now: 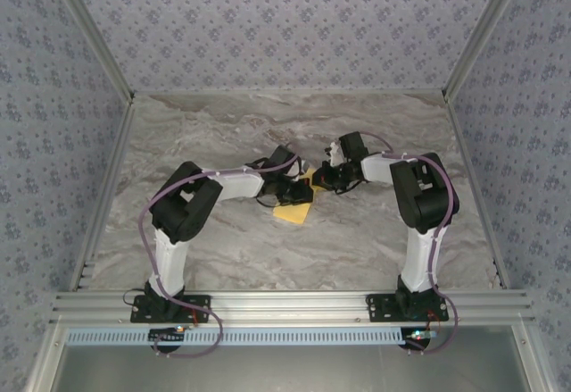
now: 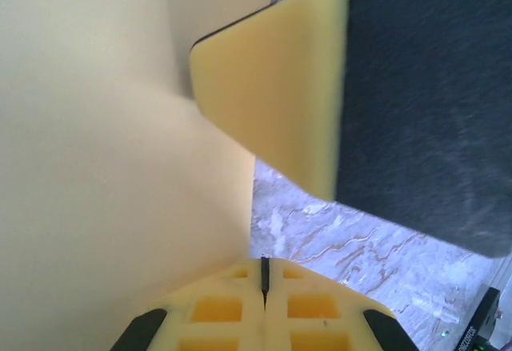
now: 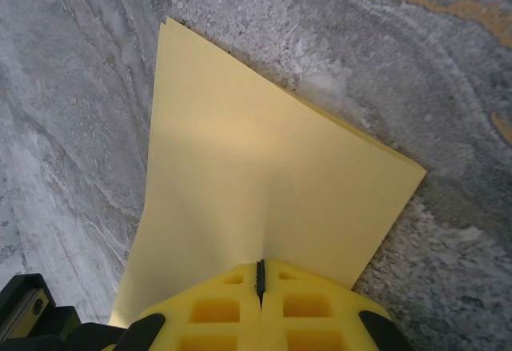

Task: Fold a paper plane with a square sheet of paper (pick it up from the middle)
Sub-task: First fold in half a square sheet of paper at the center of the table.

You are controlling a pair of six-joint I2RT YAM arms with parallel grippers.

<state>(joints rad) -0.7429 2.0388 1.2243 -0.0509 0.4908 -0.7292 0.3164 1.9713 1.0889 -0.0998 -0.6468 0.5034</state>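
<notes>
The square sheet of paper (image 1: 293, 212) is yellow-orange and lies folded on the marble between the two arms. My right gripper (image 3: 260, 267) is shut on its right edge, towards the back, and a pinch crease fans out from the tips across the sheet (image 3: 256, 175). From above, this gripper (image 1: 323, 180) comes in from the right. My left gripper (image 1: 302, 194) comes in from the left, close against it. Its jaws (image 2: 263, 265) are shut where the raised sheet (image 2: 104, 167) ends at the tips. A yellow finger of the right gripper (image 2: 272, 103) sits just beyond. The paper plane is out of view.
The grey marble table (image 1: 232, 133) is walled by patterned panels at the back and both sides. An aluminium rail (image 1: 285, 303) with both arm bases runs along the near edge. Open marble surrounds the sheet.
</notes>
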